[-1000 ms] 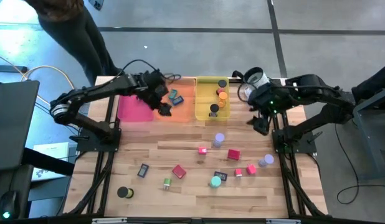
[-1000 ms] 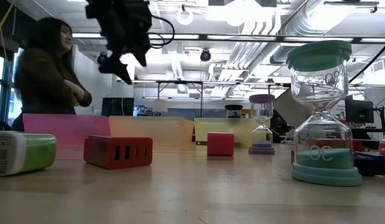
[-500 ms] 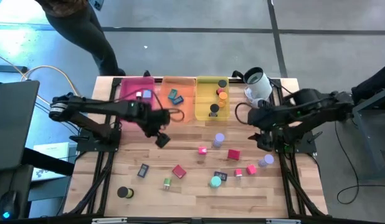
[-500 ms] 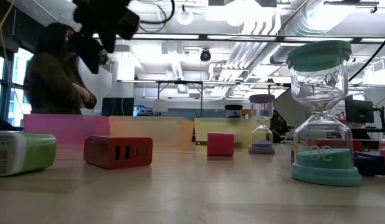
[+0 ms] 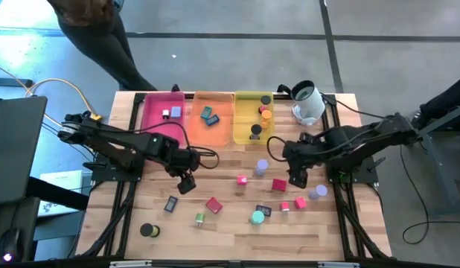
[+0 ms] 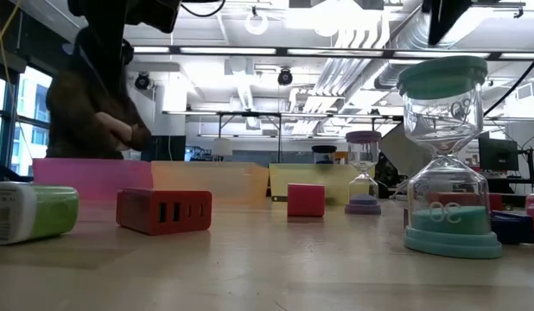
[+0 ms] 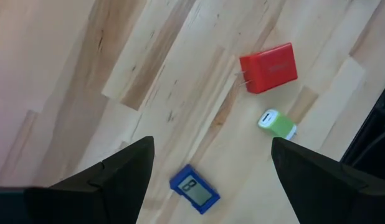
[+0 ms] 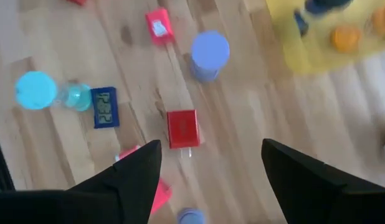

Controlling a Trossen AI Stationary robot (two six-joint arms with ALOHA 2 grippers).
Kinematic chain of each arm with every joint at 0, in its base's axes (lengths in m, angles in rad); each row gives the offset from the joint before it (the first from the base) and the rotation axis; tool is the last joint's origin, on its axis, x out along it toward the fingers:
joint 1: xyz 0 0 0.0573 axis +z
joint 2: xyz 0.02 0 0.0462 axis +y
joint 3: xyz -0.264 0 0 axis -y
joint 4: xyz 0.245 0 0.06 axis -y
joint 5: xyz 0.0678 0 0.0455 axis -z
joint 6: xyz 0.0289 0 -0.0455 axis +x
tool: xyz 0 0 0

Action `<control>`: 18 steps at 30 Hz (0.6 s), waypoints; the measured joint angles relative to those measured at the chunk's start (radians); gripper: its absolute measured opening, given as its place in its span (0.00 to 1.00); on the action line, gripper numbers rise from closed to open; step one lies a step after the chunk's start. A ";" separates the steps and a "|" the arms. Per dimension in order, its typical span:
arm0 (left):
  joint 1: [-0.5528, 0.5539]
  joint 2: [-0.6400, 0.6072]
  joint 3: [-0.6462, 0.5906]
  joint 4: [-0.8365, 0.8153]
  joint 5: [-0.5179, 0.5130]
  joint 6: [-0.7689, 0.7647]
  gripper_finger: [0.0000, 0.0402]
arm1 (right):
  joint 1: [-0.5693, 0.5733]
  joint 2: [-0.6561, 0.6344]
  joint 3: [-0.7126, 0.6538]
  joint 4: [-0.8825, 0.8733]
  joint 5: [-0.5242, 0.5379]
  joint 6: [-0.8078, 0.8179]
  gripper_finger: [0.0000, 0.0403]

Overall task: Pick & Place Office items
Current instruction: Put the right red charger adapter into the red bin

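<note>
Small office items lie scattered on the wooden table: a red charger [image 5: 213,205], a green piece [image 5: 199,219], a blue timer [image 5: 170,203], a black cylinder [image 5: 147,230], a red block [image 5: 279,184], a purple hourglass [image 5: 261,165] and a teal hourglass [image 5: 257,217]. My left gripper [image 5: 187,182] hovers open above the table's left half; the left wrist view shows the blue timer [image 7: 194,188] and the red charger [image 7: 268,67] beneath it. My right gripper [image 5: 297,177] hovers open above the right-hand cluster, over the red block [image 8: 182,129]. Neither holds anything.
Pink [image 5: 161,119], orange [image 5: 213,123] and yellow [image 5: 245,123] trays line the far edge, each with a few pieces inside. A white device [image 5: 308,100] stands at the far right corner. A person [image 6: 94,112] stands beyond the far left corner.
My left gripper has swung from above the trays toward the table's near edge and now hangs over the left half. My right gripper has come down and moved toward the near edge and a little leftward, over the right-hand cluster. No item has moved.
</note>
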 joint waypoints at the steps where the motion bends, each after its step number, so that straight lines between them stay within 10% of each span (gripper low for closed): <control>1: 0.001 0.000 0.000 0.000 0.001 0.013 0.79 | 0.000 0.000 -0.024 0.012 -0.012 0.021 0.66; 18: 0.003 0.000 0.000 -0.010 -0.054 0.099 0.79 | 0.000 0.000 -0.308 0.278 -0.133 0.060 0.66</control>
